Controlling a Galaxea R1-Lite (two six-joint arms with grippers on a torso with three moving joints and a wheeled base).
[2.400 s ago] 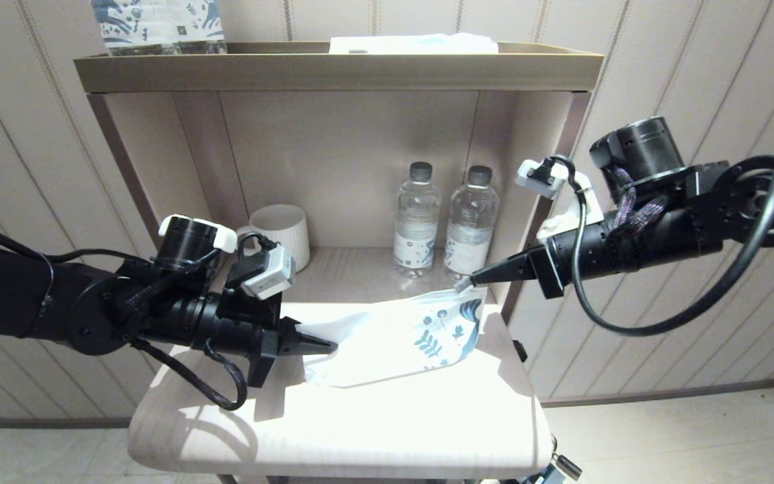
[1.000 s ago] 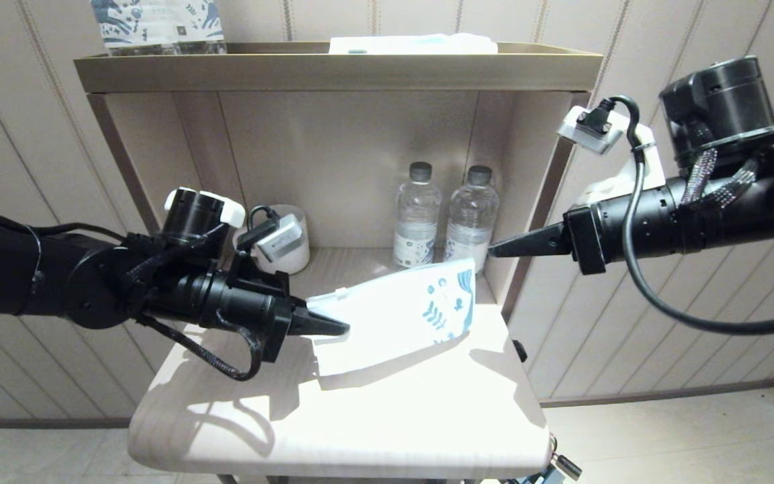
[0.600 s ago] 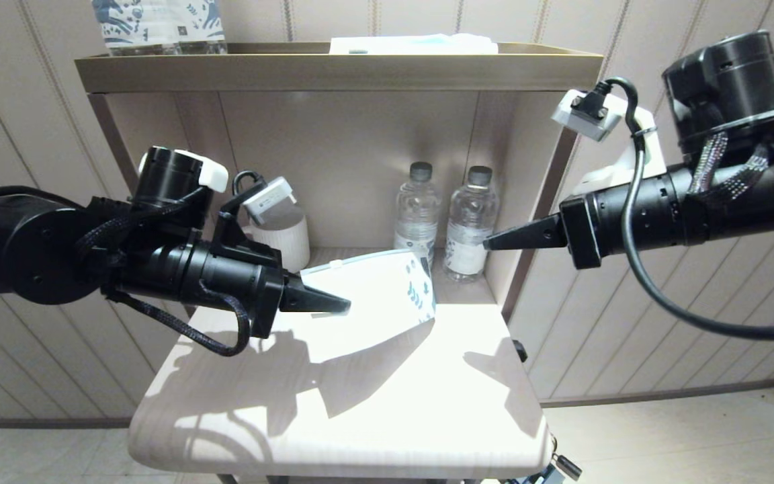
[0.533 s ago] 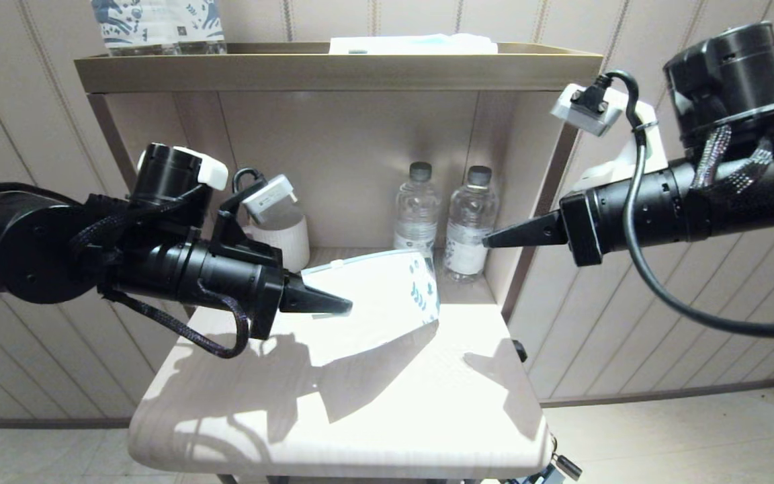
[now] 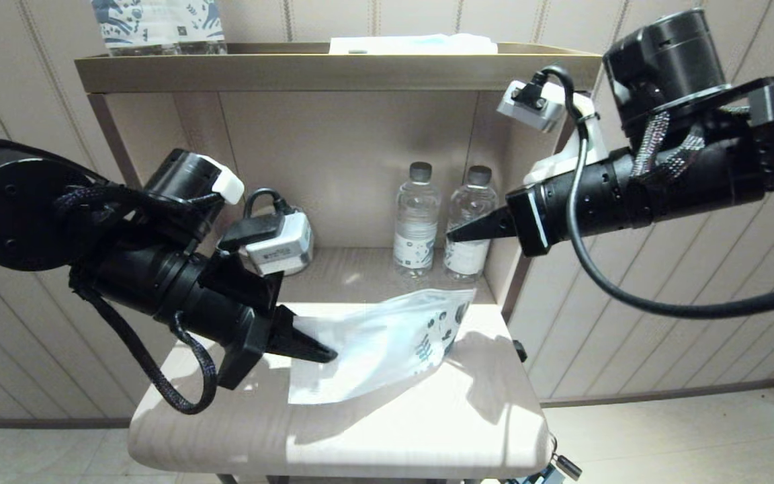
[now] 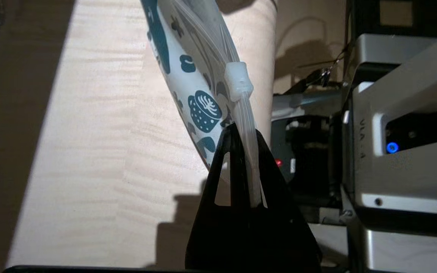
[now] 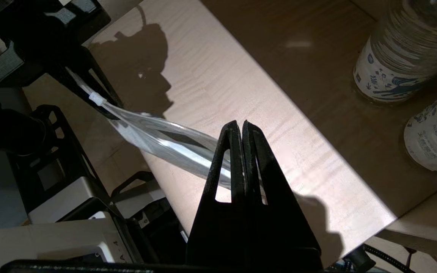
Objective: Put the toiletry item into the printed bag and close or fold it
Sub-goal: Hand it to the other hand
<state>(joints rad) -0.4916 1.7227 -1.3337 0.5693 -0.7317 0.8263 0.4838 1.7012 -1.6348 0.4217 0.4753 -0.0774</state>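
Note:
The printed bag (image 5: 380, 343), a white pouch with blue leaf prints (image 6: 182, 64), slopes over the table (image 5: 394, 430). Its printed end is low, near the shelf's right wall. My left gripper (image 5: 323, 352) is shut on the bag's zip edge (image 6: 241, 131), just below the white slider (image 6: 237, 79). My right gripper (image 5: 451, 235) hangs shut and empty in front of the bottles, above the bag's printed end and apart from it (image 7: 240, 123). From the right wrist the bag (image 7: 154, 138) shows edge-on. The toothbrush is not visible in any view.
Two water bottles (image 5: 416, 222) (image 5: 471, 218) stand at the back right of the shelf recess, close to the right gripper. The top shelf (image 5: 340, 67) carries wrapped bottles (image 5: 158, 27) and a white folded item (image 5: 414, 44). The shelf's right wall (image 5: 528, 275) borders the table.
The left gripper has moved up with the bag still in its grip. The right gripper, still shut, has moved leftward in front of the bottles.

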